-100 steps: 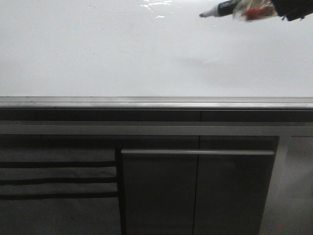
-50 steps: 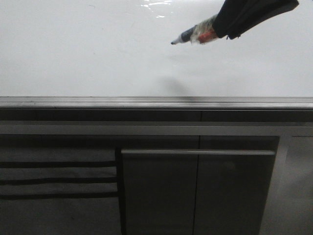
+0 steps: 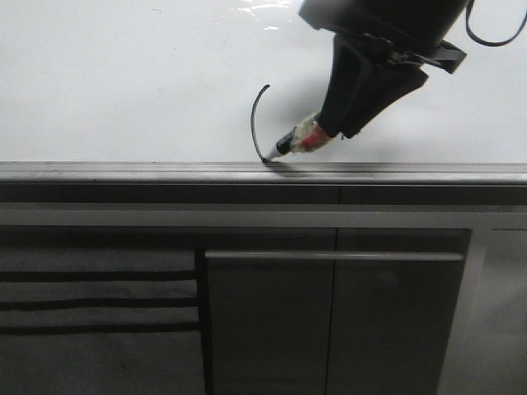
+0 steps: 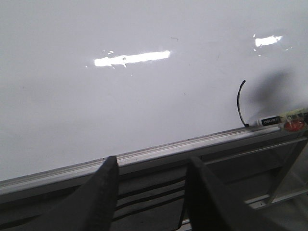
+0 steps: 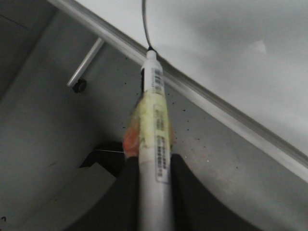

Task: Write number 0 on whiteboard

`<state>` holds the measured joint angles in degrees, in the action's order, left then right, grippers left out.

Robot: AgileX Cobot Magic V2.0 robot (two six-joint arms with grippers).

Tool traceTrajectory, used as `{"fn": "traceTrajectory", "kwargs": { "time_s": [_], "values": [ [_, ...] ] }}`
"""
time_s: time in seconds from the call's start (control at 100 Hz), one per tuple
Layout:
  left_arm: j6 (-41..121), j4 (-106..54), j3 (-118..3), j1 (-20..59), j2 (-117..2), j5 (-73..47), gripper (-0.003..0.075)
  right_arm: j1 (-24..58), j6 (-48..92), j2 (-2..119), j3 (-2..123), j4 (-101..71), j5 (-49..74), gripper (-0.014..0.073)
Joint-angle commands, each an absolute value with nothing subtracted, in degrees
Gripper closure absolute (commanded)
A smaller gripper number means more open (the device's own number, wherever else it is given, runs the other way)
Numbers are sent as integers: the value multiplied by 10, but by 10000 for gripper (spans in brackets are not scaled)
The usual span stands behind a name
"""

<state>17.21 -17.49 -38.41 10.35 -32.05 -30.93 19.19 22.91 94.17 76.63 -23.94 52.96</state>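
The whiteboard [image 3: 123, 90] fills the upper front view, with its grey metal edge strip [image 3: 123, 171] below. My right gripper [image 3: 333, 130] is shut on a white marker [image 3: 298, 141] wrapped in yellow and red tape. The marker tip touches the board just above the edge strip. A thin black curved stroke [image 3: 256, 119], the left side of the number 0, runs up from the tip. It also shows in the left wrist view [image 4: 239, 103] and the right wrist view [image 5: 144, 21]. The marker [image 5: 155, 134] sits between the right fingers. My left gripper [image 4: 151, 166] is open and empty, off to the left near the board's edge.
Dark grey cabinet panels [image 3: 329, 321] with a horizontal bar handle [image 3: 329, 256] lie below the edge strip. Dark slots [image 3: 90, 303] are at the lower left. Bright light glare [image 4: 132, 58] reflects on the board.
My right gripper has come down and left with the marker from the upper right. The tip now touches the board, and a curved black stroke has appeared.
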Motion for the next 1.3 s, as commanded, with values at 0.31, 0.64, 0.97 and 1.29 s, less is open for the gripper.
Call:
{"fn": "traceTrajectory", "kwargs": {
  "time_s": [0.31, 0.64, 0.97, 1.29],
  "values": [
    [168, -181, -400, 103, -324, -267, 426, 199, 221, 895, 853, -226, 505, 606],
    [401, -341, -404, 113, -361, -409, 426, 356, 498, 717, 610, -239, 392, 606],
    [639, -443, -452, 232, -513, -476, 426, 388, 641, 663, 574, -228, 364, 606],
    [639, -337, -551, 376, -656, -399, 426, 388, 661, 663, 574, -228, 332, 606]
  ]
}}
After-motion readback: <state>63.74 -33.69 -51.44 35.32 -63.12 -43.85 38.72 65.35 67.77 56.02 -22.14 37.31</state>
